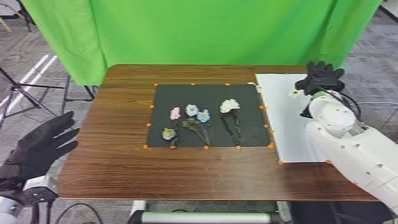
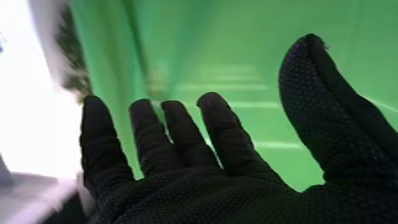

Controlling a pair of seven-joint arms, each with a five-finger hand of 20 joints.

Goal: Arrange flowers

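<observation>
On the bench, a dark mat lies left of the right fingers, with a white board nearer them. The right hand is spread wide, holding nothing; the left hand is open and empty, well left. The white flower is the mat's nearest to the right fingers; the pink flower lies farther left. Best to pinch a stem low, sparing petals.
</observation>
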